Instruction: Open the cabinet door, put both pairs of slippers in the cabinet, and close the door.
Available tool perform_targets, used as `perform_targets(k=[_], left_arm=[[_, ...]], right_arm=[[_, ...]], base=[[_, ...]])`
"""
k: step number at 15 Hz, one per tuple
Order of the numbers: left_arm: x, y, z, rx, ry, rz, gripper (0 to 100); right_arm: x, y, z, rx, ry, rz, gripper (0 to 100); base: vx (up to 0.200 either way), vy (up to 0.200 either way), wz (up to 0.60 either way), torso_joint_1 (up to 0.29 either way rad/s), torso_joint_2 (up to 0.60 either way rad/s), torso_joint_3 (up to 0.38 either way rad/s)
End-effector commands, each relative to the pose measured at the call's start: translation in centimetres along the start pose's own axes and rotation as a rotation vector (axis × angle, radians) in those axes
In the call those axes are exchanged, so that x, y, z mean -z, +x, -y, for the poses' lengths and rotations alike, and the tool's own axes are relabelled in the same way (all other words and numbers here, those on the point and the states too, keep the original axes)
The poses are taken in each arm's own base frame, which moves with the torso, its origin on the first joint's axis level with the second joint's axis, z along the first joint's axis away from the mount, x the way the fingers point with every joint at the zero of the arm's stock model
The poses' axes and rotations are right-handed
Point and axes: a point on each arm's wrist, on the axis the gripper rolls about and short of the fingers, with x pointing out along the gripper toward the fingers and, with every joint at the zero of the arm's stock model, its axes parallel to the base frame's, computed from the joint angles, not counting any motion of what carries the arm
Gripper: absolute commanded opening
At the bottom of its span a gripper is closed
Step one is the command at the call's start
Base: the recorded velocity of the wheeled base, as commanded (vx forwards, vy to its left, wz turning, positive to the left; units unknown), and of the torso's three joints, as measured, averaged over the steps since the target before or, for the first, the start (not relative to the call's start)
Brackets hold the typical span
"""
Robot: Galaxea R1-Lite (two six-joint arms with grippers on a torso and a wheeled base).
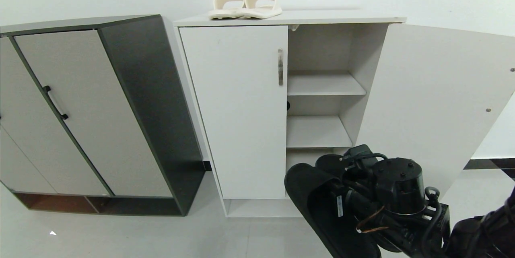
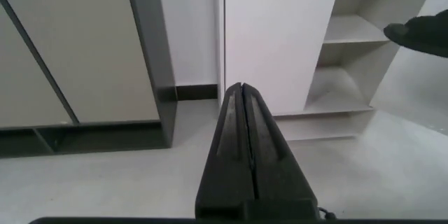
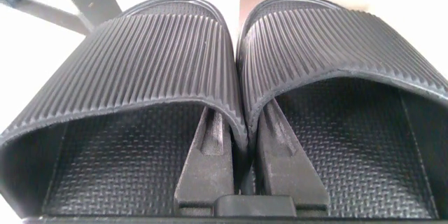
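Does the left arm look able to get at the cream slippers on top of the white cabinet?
Probably yes: the left gripper is empty, and the cream slippers lie uncovered on the cabinet top; it must open first.

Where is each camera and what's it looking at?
Head view: on the robot's head, looking down at the white cabinet, right door open, cream slippers on top; right arm shows, holding black slippers.
Left wrist view: on the left wrist, facing floor and white cabinet past the shut left gripper.
Right wrist view: on the right wrist, looking into the black slippers the right gripper clamps.
Head and left wrist views share the open shelves.
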Motion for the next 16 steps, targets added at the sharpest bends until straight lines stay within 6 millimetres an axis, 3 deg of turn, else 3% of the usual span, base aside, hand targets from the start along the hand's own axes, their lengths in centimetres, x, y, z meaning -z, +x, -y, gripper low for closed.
perform_targets(k=[1, 9, 16], left_arm=[[0.0, 0.0, 0.0, 0.000, 0.029, 0.001, 0], [0.0, 0.0, 0.0, 0.001, 0.030, 0.001, 0], [0.0, 0.0, 0.0, 0.001, 0.030, 0.001, 0]], right_arm=[[0.1, 0.7, -0.3, 0.046, 0.005, 0.024, 0], [-0.2, 5.0, -2.4, 0.217, 0.035, 0.110, 0], [1.1, 7.0, -2.8, 0.293, 0.042, 0.098, 0]], base=[[0.000, 0.000, 0.00, 0.000, 0.00, 0.000], [0.000, 0.000, 0.00, 0.000, 0.00, 0.000], [0.000, -0.200, 0.00, 0.001, 0.00, 0.002]])
